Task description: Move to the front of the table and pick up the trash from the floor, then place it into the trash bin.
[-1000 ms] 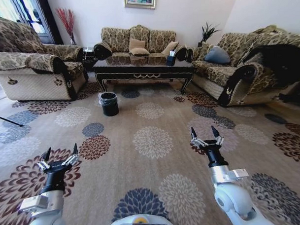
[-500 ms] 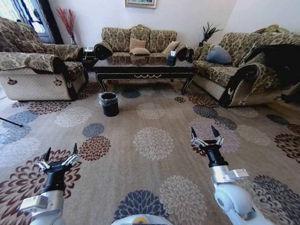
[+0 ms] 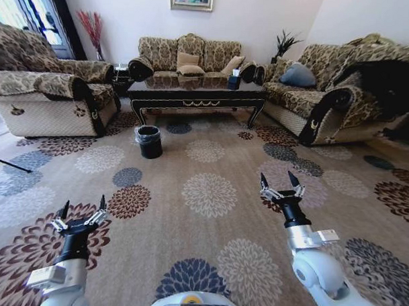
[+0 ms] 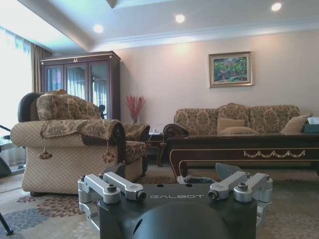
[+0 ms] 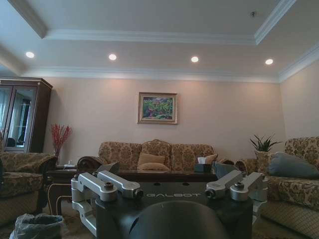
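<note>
Left gripper (image 3: 81, 211): high over the carpet at the robot's left front, fingers spread wide, holding nothing.
Right gripper (image 3: 281, 183): raised a little farther forward on the right, fingers spread wide, holding nothing.
Table (image 3: 196, 92): far ahead across the room, in front of the back sofa (image 3: 188, 56), between the left sofa (image 3: 49, 87) and the right sofa (image 3: 327, 90).
Trash bin (image 3: 149, 141): on the carpet just in front of the table's left end, apart from its leg.
Open room: a broad stretch of flowered carpet (image 3: 206, 193) lies bare between the grippers and the table.
Trash: cannot tell where it lies.
Left wrist view: a glass cabinet (image 4: 82, 82) behind the left sofa.
Right wrist view: the bin's bag-lined rim (image 5: 37, 225) and the ceiling lights.
</note>
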